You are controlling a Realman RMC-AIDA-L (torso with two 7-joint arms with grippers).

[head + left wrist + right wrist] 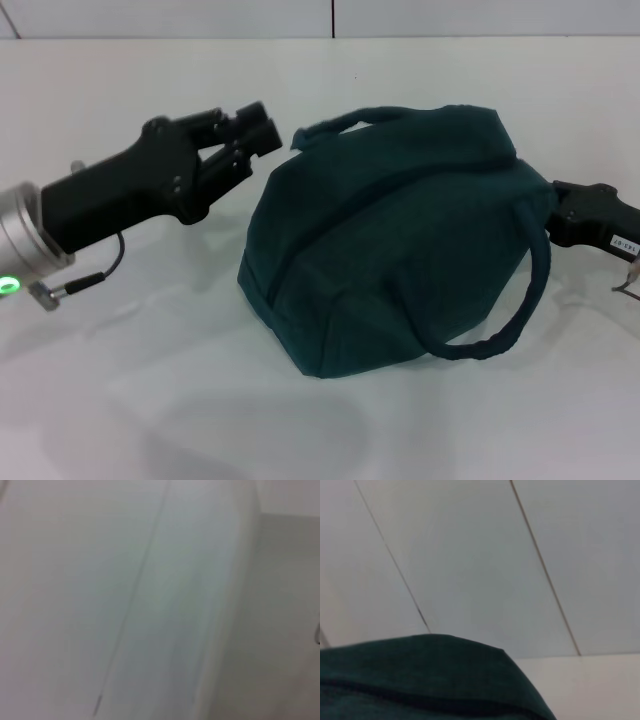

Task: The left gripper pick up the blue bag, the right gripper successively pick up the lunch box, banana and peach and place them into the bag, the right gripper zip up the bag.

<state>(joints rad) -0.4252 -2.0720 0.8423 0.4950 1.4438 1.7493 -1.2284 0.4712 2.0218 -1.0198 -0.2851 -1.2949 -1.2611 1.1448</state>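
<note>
The blue bag [390,250] lies bulging in the middle of the white table, with one loop handle [335,127] at its far left and the other [520,310] hanging at its right. My left gripper [262,128] hovers just left of the bag, shut and empty, a short gap from the far handle. My right gripper [590,215] is at the bag's right side, its tip hidden behind the fabric. The right wrist view shows the bag's top [420,680]. The lunch box, banana and peach are out of view.
The white table [120,380] runs all round the bag, with a pale wall behind it. The left wrist view shows only the pale wall and its seams [135,595].
</note>
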